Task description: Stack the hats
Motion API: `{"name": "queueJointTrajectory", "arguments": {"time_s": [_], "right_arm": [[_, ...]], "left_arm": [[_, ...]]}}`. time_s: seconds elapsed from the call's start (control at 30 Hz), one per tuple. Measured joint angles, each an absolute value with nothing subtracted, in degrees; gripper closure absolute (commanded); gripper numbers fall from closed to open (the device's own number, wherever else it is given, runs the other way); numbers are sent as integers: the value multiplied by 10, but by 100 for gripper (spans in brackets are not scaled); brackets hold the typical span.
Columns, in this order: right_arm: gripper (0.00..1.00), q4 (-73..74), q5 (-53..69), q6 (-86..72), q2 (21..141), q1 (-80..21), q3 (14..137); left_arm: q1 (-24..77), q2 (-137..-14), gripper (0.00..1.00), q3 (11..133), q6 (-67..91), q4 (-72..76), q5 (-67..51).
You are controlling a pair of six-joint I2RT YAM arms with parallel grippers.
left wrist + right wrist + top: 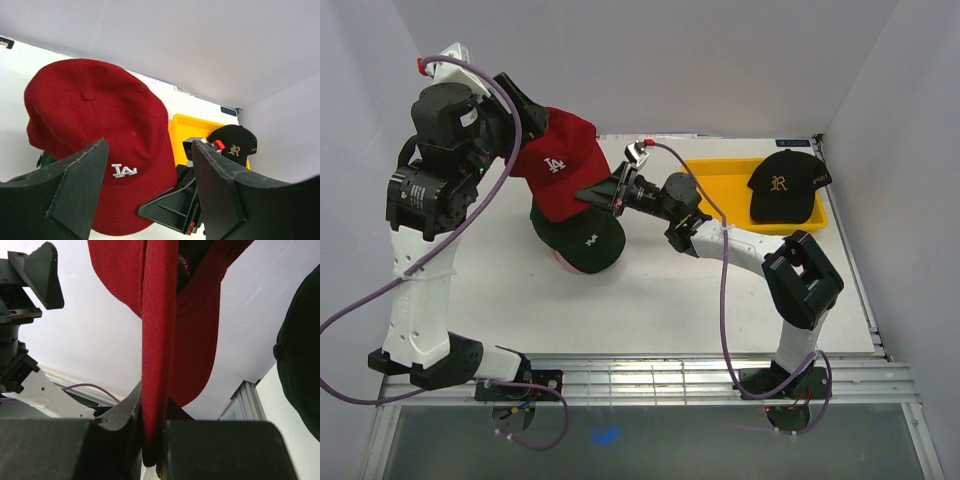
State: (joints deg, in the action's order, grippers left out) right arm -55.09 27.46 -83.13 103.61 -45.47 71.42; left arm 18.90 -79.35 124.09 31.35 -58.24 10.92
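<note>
Red cap (560,160), marked with a white LA logo, is at centre-left of the table (650,310), and the right gripper holds it by the brim.

1. Right gripper (598,192): closed on the brim of the red cap. The right wrist view shows the brim edge-on, clamped between the two fingers (215,445), with the red cloth rising from the grip.
2. Left gripper (525,115): open. In the left wrist view both fingers (75,185) stand wide apart, and the crown of the red cap and its logo show in the gap beyond them. The gripper sits at the rear, upper-left side of the crown. The views do not show whether it touches the cloth.
3. Red cap position: in the top view the cap overlaps the far part of a dark cap (585,243) that carries a white logo. Whether the two caps touch cannot be told.
4. Dark cap: it lies over a pink cap (560,264), of which only a thin edge shows at the near side. In the right wrist view the dark cap appears at the right border as a dark rounded mass.
5. Black cap (785,185) with a gold emblem: it lies in the yellow tray (715,180) at the far right of the table, well apart from the other caps, crown up and brim pointing to the near side.
6. Arm layout: the right arm reaches from its base leftward across the table to the brim. The left arm stands tall at the left side, with its wrist bent towards the red cap.
</note>
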Motion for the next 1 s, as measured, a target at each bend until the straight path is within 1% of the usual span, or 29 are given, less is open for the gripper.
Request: {"name": "queueJointTrajectory", "arguments": {"time_s": [0.47, 1.0], "right_arm": [[92, -663, 249, -877, 1020, -473, 557], [92, -720, 239, -907, 1019, -499, 498]], "left_arm": [[189, -793, 22, 1181, 309, -586, 116], [189, -796, 22, 1111, 300, -582, 124]]}}
